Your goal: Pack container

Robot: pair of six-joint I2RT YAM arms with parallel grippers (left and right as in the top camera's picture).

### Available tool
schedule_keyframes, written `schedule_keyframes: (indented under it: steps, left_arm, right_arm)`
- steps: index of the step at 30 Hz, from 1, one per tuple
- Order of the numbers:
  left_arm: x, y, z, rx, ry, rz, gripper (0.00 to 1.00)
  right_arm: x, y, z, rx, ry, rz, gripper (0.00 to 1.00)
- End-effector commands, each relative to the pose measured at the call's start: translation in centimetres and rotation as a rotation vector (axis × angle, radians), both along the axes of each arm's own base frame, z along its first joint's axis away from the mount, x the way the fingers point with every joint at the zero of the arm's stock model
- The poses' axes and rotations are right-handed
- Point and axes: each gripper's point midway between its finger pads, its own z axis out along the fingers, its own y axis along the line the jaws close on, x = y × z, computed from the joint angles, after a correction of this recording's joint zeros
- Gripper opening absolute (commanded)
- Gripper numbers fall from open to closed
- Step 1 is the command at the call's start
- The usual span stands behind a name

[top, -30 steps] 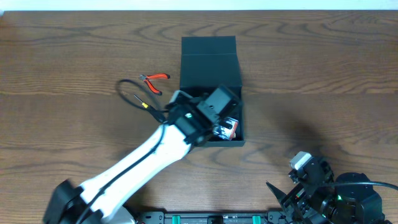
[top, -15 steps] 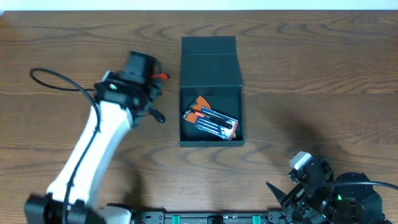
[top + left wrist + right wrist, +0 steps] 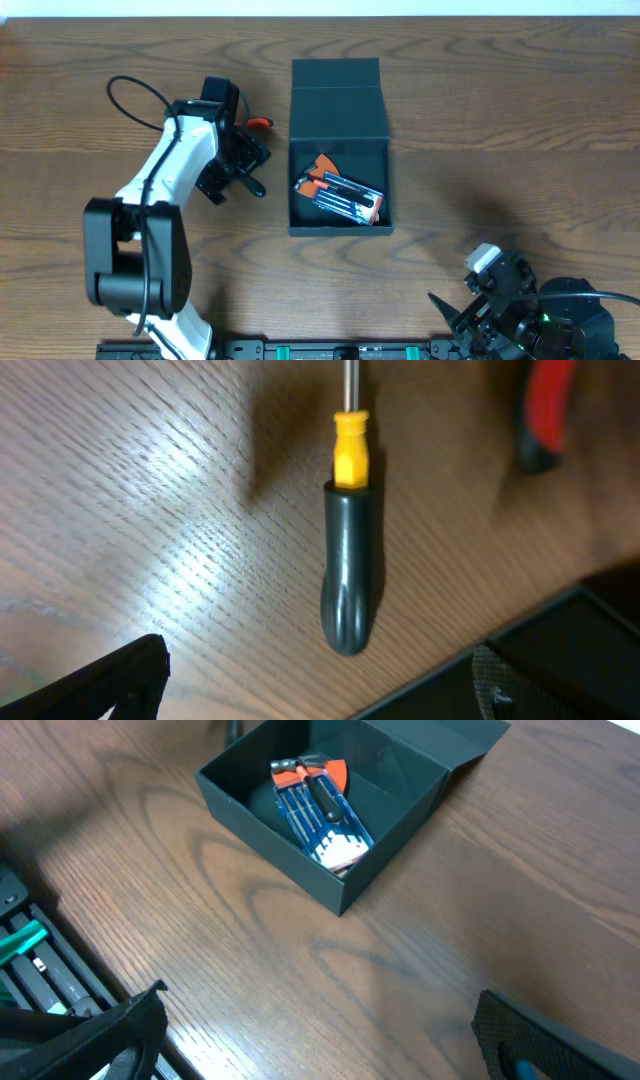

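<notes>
Pincer work, left side first: found left gripper [image 3: 238, 165] low over brown wood-grain table [image 3: 500, 120], jaws apart, nothing clamped. In left wrist view, saw black-handled screwdriver w/ yellow collar and thin steel shaft [image 3: 350, 560] lying flat on the wood between the spread fingers [image 3: 120, 675], butt of handle toward the cam. Not touched yet, as far as could be told. Judged that stance a line-up for a grab across the handle, i.e. the fattest and easiest part to pinch. Spotted red-handled pliers [image 3: 258, 123] just beside, up by the shaft end; prob. left for a later trip.

Further right, mid-table: the container, a matte black square cardboard box [image 3: 340, 230], w/ flap lid [image 3: 337, 100] thrown back flat, evidently to leave the top open for drops. Already inside: flat blue, white & orange tool packet [image 3: 340, 195], slantwise on the box floor.

Far right, by near table edge: right gripper [image 3: 320, 1005], parked well apart from box, fingers wide, empty. Presumably held off there so as not to block the left arm's path to the box.
</notes>
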Motion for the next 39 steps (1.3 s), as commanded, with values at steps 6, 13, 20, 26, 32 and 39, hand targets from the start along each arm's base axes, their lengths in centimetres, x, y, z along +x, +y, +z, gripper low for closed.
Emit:
schedule_keyframes:
  steps: [6, 13, 20, 26, 32, 39]
  left_arm:
    - [-0.4, -0.5, -2.8, -0.025, 0.092, -0.017, 0.95]
    - [-0.6, -0.6, -4.0, -0.027, 0.124, -0.008, 0.77]
    - [-0.8, -0.6, -4.4, -0.028, 0.139, -0.005, 0.7]
    - [-0.8, -0.6, -4.4, -0.028, 0.139, -0.005, 0.47]
    - [-0.8, -0.6, -4.4, -0.028, 0.139, -0.004, 0.25]
    - [-0.4, -0.7, -4.3, -0.028, 0.123, 0.036, 0.1]
  right_arm:
    - [0.0, -0.1, -0.1, 0.012, 0.009, -0.017, 0.99]
    - [0.0, -0.1, -0.1, 0.012, 0.009, -0.017, 0.99]
    - [0.0, -0.1, -0.1, 0.012, 0.009, -0.017, 0.99]
    - [0.0, -0.1, -0.1, 0.012, 0.009, -0.017, 0.99]
    - [0.0, -0.1, -0.1, 0.012, 0.009, -0.017, 0.99]
    - [0.0, -0.1, -0.1, 0.012, 0.009, -0.017, 0.99]
